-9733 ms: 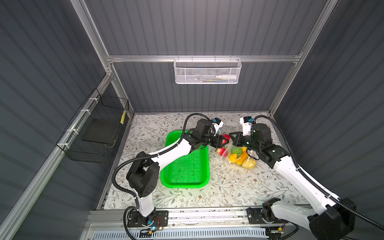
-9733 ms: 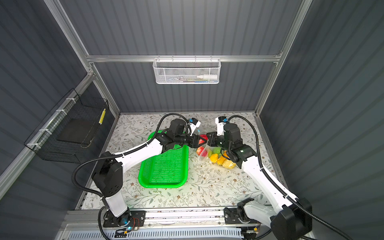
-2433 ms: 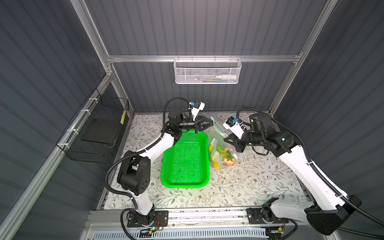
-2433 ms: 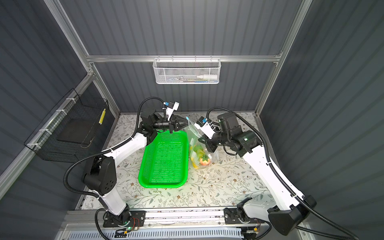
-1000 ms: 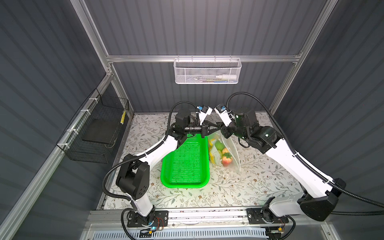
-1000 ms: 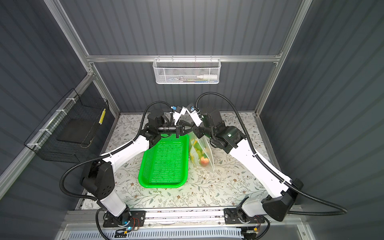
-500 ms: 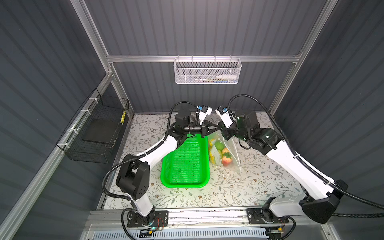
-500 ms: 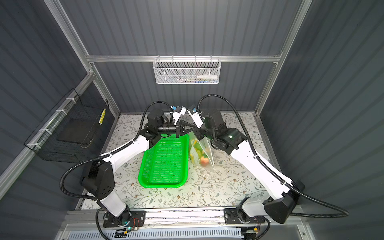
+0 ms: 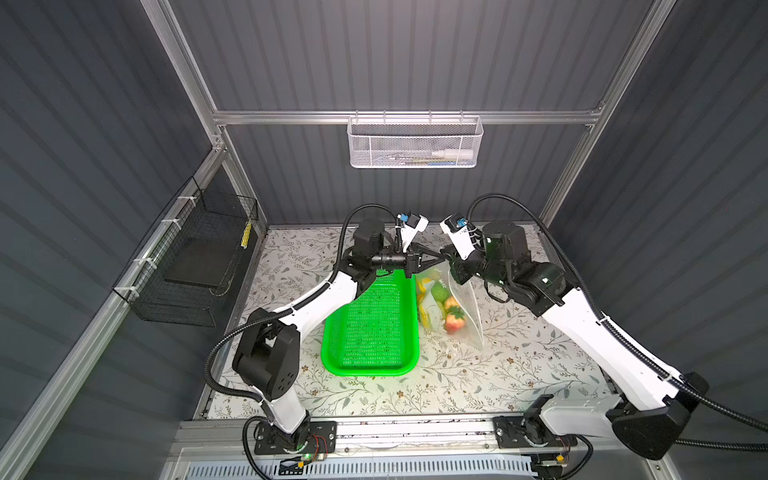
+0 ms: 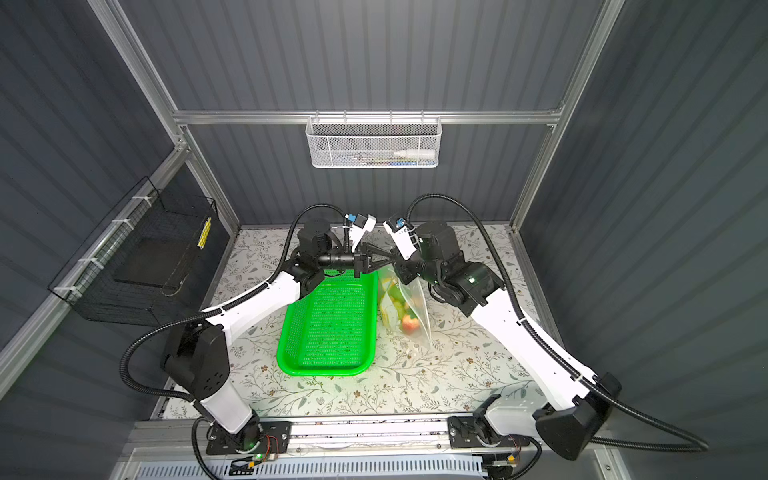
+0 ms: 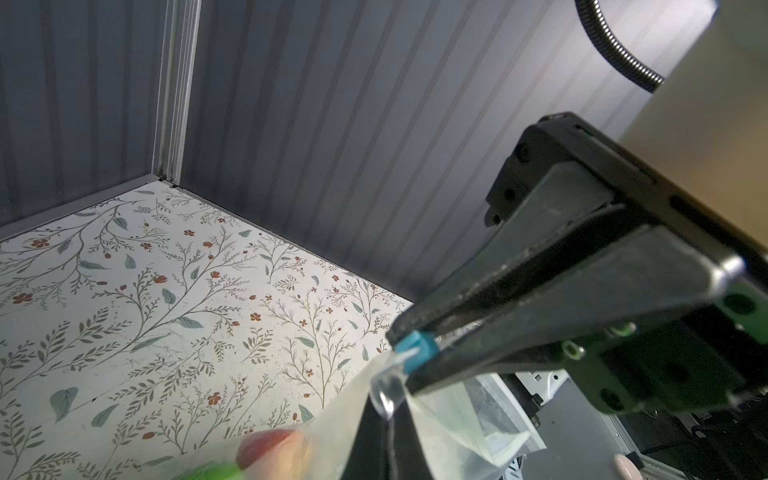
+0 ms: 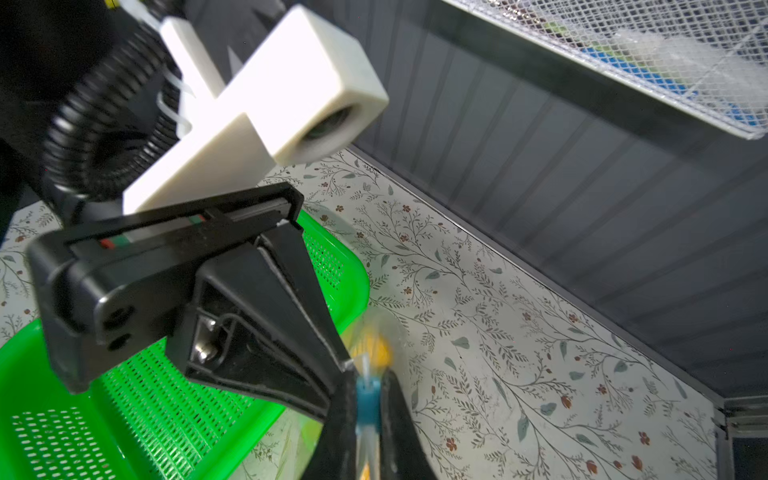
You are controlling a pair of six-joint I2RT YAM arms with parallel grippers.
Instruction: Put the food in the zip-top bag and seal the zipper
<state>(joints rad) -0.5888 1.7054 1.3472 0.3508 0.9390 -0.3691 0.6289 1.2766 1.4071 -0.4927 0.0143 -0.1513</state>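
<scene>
Two hands meet tip to tip over the far half of the table (image 9: 519, 365), at the raised top corner of the clear bag (image 9: 468, 309). The left hand (image 12: 344, 365) reaches in level from the left, its fingers pressed together on the bag's mouth edge. The right hand (image 11: 409, 353) comes from the opposite side and pinches the blue slider (image 12: 368, 401) at the end of the zipper (image 11: 384, 392). That grip is right beside the other, so the two sets of fingertips almost touch. The bag hangs from this corner, and its straight right edge slants down toward the near side until the low corner appears to rest on the table. The food (image 9: 451, 316) is heaped in the bag's lower part, where a strawberry (image 9: 454, 323), a green ball (image 9: 439, 291) and yellow pieces (image 9: 424, 309) show through the plastic. The bag's left side lies just beside the right rim of the green basket (image 9: 365, 369). Open table spreads to the right of the bag beneath the right arm (image 9: 582, 328) and across the near side up to the rail (image 9: 395, 426). Behind the hands, a narrower strip of table runs to the back wall (image 9: 415, 195).
</scene>
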